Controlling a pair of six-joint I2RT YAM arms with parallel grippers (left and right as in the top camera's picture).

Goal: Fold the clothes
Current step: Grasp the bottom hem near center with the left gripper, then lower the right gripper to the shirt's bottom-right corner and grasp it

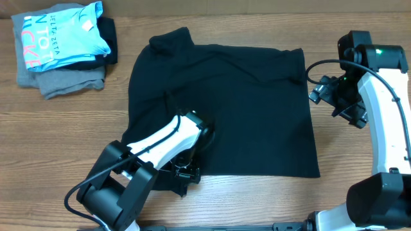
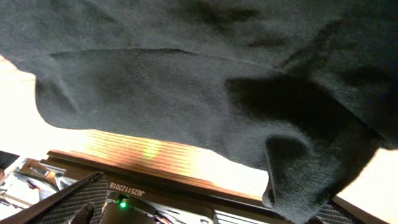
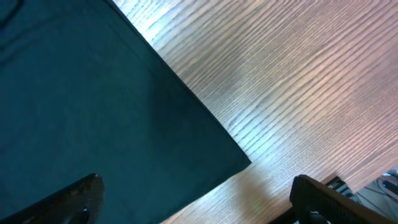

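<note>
The black T-shirt (image 1: 244, 115) lies spread flat on the wooden table, neck towards the back left. My left gripper (image 1: 184, 174) is low over the shirt's front left corner. In the left wrist view its fingers (image 2: 205, 200) are wide apart and black fabric (image 2: 186, 81) drapes across the view, a fold hanging by the right finger. My right gripper (image 1: 323, 90) hovers just off the middle of the shirt's right edge. In the right wrist view its fingers (image 3: 196, 186) are open and empty above a shirt corner (image 3: 93, 106).
A stack of clothes sits at the back left: a light-blue shirt with pink and blue lettering (image 1: 64, 35) on top of a grey folded garment (image 1: 64, 80) and a dark one. Bare wood (image 1: 359, 167) shows right of the shirt. The table's front edge (image 2: 155, 171) is close to the left gripper.
</note>
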